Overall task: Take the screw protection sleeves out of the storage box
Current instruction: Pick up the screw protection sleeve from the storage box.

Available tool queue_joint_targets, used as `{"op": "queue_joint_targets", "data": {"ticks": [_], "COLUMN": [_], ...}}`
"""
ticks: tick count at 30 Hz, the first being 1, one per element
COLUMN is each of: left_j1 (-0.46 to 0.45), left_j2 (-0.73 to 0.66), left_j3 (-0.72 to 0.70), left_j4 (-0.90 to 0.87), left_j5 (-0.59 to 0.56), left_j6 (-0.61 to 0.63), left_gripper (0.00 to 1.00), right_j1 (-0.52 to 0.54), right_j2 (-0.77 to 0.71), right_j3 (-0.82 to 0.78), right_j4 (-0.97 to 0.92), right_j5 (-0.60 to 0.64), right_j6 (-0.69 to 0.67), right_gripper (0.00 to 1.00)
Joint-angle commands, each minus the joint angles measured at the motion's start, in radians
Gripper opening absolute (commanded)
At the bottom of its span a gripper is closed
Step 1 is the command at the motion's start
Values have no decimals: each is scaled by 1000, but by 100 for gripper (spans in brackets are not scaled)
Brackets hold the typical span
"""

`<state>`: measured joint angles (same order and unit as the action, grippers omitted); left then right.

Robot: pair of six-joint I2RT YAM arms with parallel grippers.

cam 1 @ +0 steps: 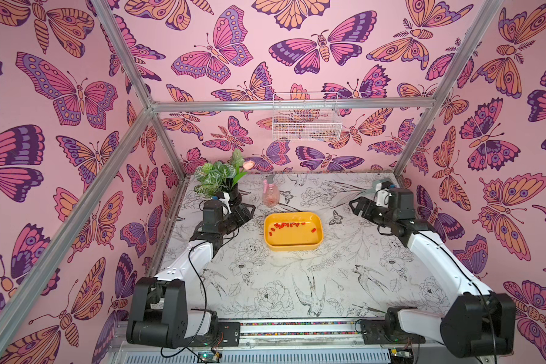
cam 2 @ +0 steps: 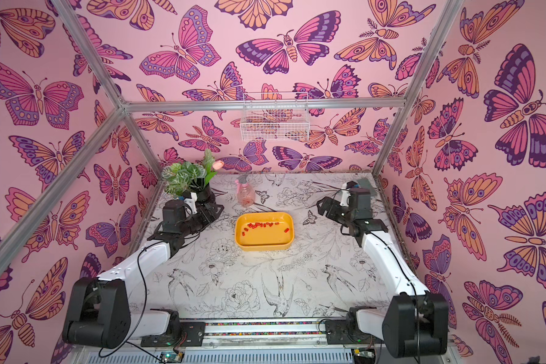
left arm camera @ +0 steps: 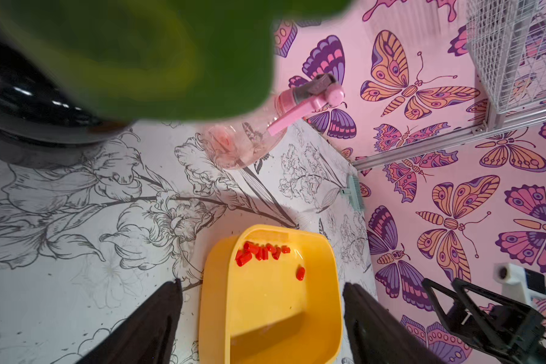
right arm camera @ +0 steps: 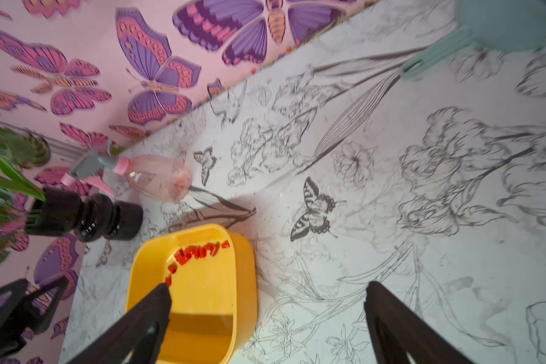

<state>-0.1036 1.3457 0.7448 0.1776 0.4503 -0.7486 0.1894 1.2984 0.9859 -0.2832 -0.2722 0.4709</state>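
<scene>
The desk's (cam 1: 265, 283) near half lies bare, likely the room meant for unloading. At mid-desk sits the box (cam 1: 293, 246), with the sleeves (cam 1: 287, 225) all inside: most are bunched along its far wall and one lies apart. The left end effector (cam 1: 248, 211) and the right end effector (cam 1: 355, 206) hover either side of the box, jaws spread wide and empty, seemingly poised to reach in. Behind them stand a bottle (cam 1: 271, 195) and a plant (cam 1: 216, 176), clear of the work.

Potted plant (cam 1: 216, 176) near pink spray bottle (cam 1: 271, 193) on the floral table (cam 1: 265, 283), white wire basket (cam 1: 306, 121) above.
</scene>
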Motion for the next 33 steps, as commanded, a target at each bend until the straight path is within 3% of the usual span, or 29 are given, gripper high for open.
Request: {"op": "queue_joint_targets", "data": {"ticks": [1, 5, 7, 9, 14, 16, 19, 21, 24, 25, 32, 33], "left_j1": [13, 28, 30, 30, 27, 23, 16, 12, 10, 10, 9, 7], "left_j2": [17, 84, 120, 158, 242, 275, 311, 322, 331, 332, 351, 356], "left_j3": [70, 97, 104, 121, 142, 156, 178, 187, 189, 189, 197, 199], "left_j4": [-106, -179, -179, -178, -166, -165, -166, -166, -163, -162, -149, -148], "left_j5": [14, 18, 36, 64, 92, 103, 119, 122, 126, 127, 140, 144], "left_j6": [-4, -12, -27, -31, -47, -49, -49, -44, -43, -42, -41, -42], "left_gripper": [87, 87, 84, 76, 71, 71, 70, 68, 67, 66, 65, 65], "right_j1": [117, 241, 293, 345, 403, 435, 478, 503, 541, 550, 565, 567], "right_j2": [53, 159, 221, 291, 417, 469, 554, 602, 655, 674, 761, 773], "right_j3": [117, 228, 304, 386, 480, 527, 611, 644, 683, 696, 740, 747], "right_j4": [-104, -164, -218, -277, -282, -309, -342, -337, -338, -346, -347, -348], "right_j5": [75, 144, 161, 196, 184, 229, 269, 280, 344, 363, 305, 290], "right_j6": [-46, -77, -108, -123, -97, -96, -82, -76, -95, -105, -122, -126], "right_gripper": [88, 68, 67, 76, 82, 99, 99, 83, 76, 67, 61, 55]}}
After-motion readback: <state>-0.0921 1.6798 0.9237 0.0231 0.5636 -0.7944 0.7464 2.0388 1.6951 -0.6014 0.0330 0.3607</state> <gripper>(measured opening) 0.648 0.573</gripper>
